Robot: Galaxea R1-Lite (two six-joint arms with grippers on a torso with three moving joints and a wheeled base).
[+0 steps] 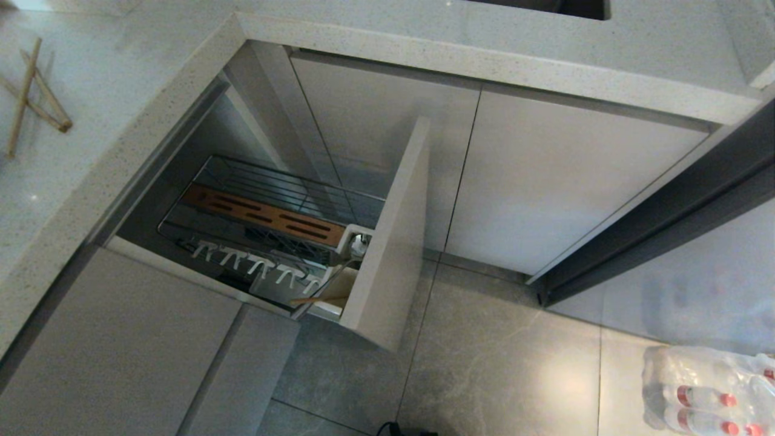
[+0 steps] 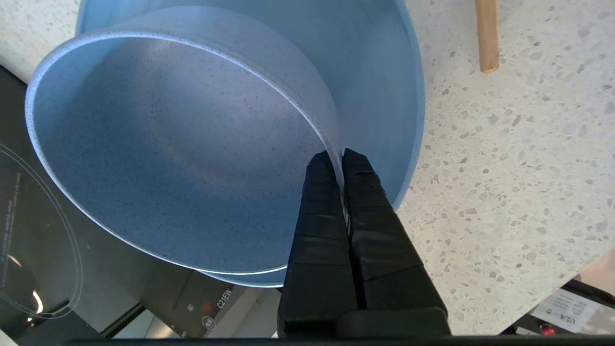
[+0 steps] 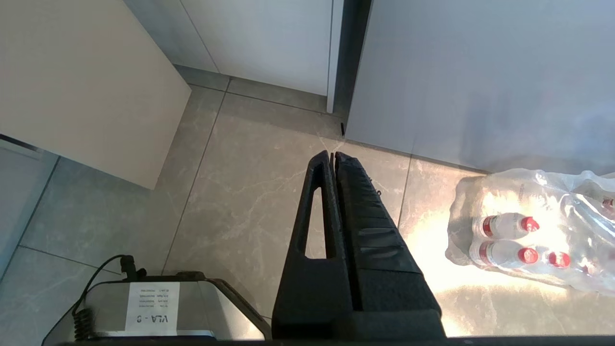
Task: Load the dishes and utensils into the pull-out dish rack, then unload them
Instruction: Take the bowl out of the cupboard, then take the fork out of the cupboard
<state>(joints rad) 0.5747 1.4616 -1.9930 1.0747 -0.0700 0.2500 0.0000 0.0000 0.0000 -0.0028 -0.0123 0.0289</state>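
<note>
In the left wrist view my left gripper (image 2: 338,156) is shut on the rim of the light-blue bowl (image 2: 168,144), one finger inside and one outside. The bowl hangs tilted over the wider light-blue plate (image 2: 379,86), which lies on the speckled countertop (image 2: 504,168). Wooden chopsticks (image 1: 30,91) lie crossed on the counter at the head view's far left, and one chopstick end (image 2: 486,38) shows beside the plate. The pull-out dish rack (image 1: 266,181) stands open below the counter, with its wooden strip (image 1: 266,217), white hooks (image 1: 260,263), utensil cup (image 1: 357,239) and beige front panel (image 1: 393,242). The spoon is hidden.
My right gripper (image 3: 332,154) hangs shut and idle above the grey tiled floor. A wrapped pack of water bottles (image 1: 714,387) lies on the floor at the right. A black cooktop (image 2: 29,230) lies under the bowl's far side. Neither arm shows in the head view.
</note>
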